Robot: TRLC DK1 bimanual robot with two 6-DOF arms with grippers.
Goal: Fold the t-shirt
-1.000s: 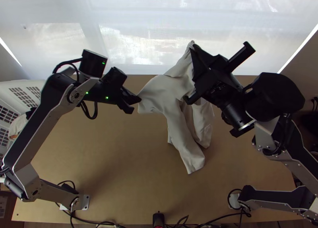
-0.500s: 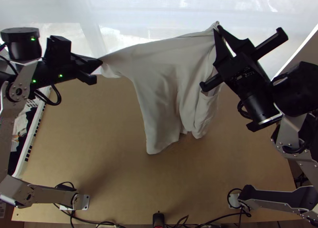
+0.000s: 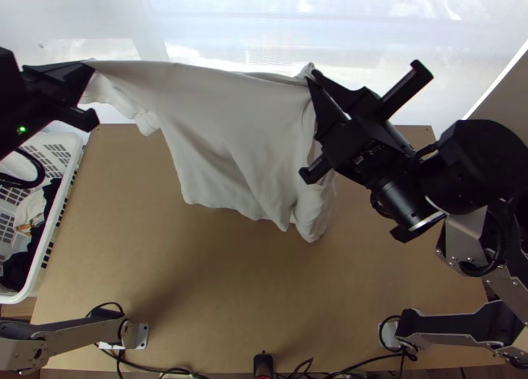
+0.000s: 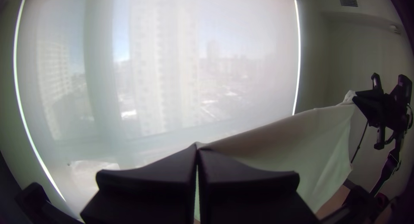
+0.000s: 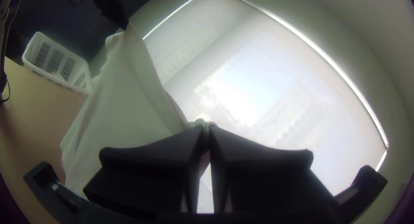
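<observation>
Item: light wooden table [image 3: 218, 293], bare along its near part. Item: white slatted basket [image 3: 68, 143], beside the table's left side, dark and pale cloth [image 3: 31, 214] inside. Item: pale t-shirt [image 3: 231, 128], hanging in loose folds over the far part, stretched between left gripper [image 3: 88, 67] and right gripper [image 3: 312, 77], each closed on an upper corner. Beyond: window with sheer blind [image 3: 264, 22]; wall vent [image 4: 348, 1].

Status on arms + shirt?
Left end effector: shut on shirt edge. Right end effector: shut on shirt. T-shirt: held up between them, unfolded, hanging. Laundry basket: left side, beside table.
</observation>
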